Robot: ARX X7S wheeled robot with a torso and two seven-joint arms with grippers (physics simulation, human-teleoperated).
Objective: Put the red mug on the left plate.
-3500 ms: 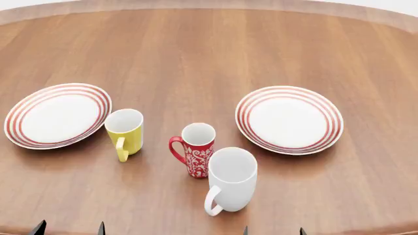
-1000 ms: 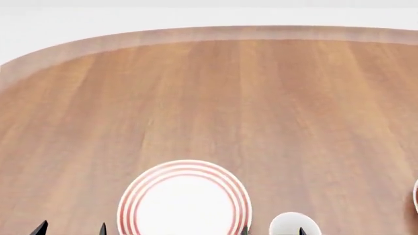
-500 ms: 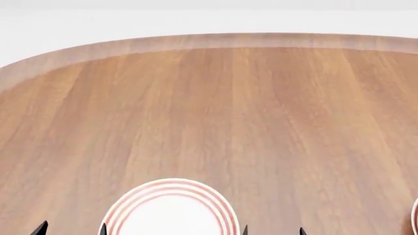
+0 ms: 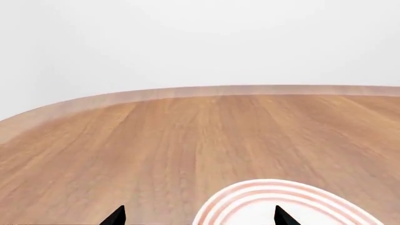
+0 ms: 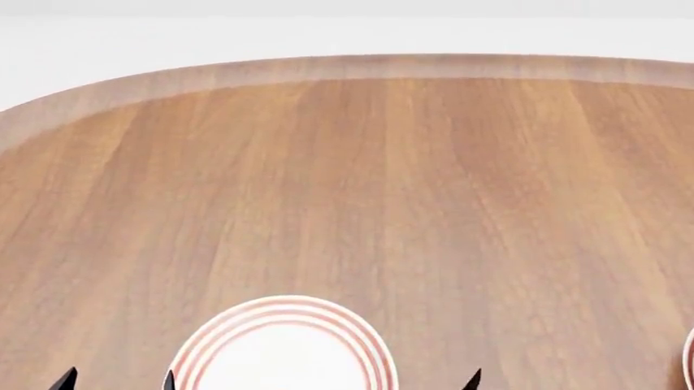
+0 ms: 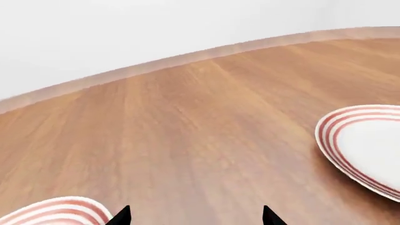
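The red mug is out of sight; the white red-ringed left plate (image 5: 282, 349) lies to the right of the left claw (image 4: 198, 216), tips spread wide.

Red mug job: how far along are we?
Nothing looks done. The left plate sits bare at the head view's lower edge on the table; a sliver of the other plate shows at far right. The red mug is not in any view. Only dark hand tips show, holding nothing visible. Finding, grasping and placing the mug all remain.
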